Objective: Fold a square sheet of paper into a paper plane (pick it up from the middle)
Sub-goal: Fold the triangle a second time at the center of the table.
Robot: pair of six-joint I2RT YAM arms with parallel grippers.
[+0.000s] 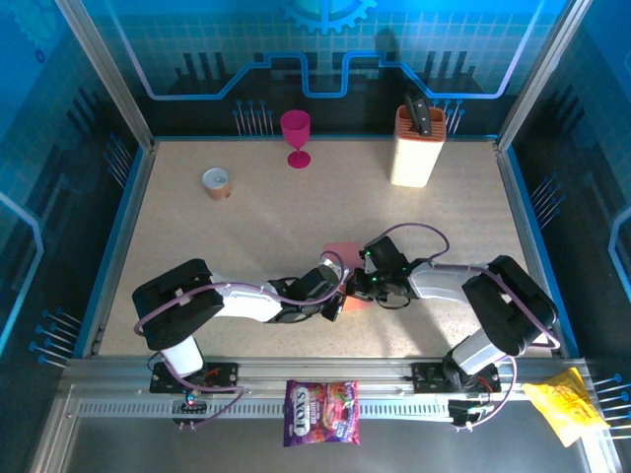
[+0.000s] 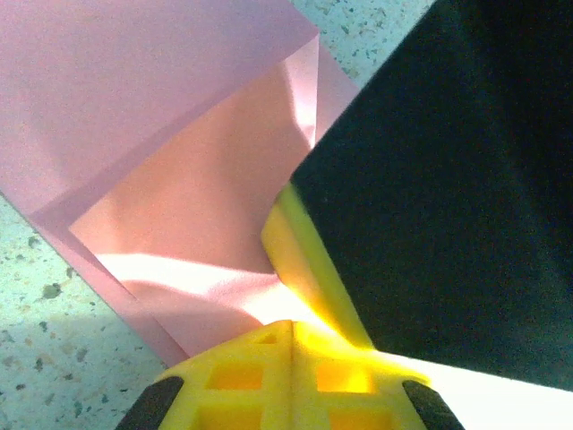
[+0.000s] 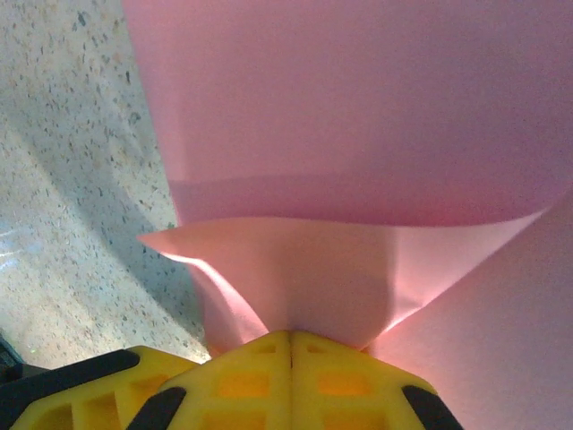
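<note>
- I am looking at the left arm (image 1: 237, 301), which is pointing in toward the middle of the table (image 1: 197, 246), close to its near edge. The left jaws are pressing together on a lower part of the sheet of paper (image 1: 340, 252), and their yellow fingers (image 2: 242, 376) are held very slightly apart by the paper between them.
- The sheet is sitting between the two arms, just in front of both wrists. It is partly folded, with one flap lying over another. I cannot tell how much of it is touching the table.
- I am judging it to be very light, thin and floppy. It is bowing where it leaves the jaws, so it will be sagging under its own weight, creasing wherever it is pinched, and tearing if the two arms are pulling against each other.
- I am reckoning the safest hold is a light pinch at an edge or along an existing fold, with the flat of the other jaws pressing the crease down onto the table.
- The right arm (image 1: 463, 281) is pointing in from the right. The right jaws are also clamping on the sheet, which is fanning out from between them.
</note>
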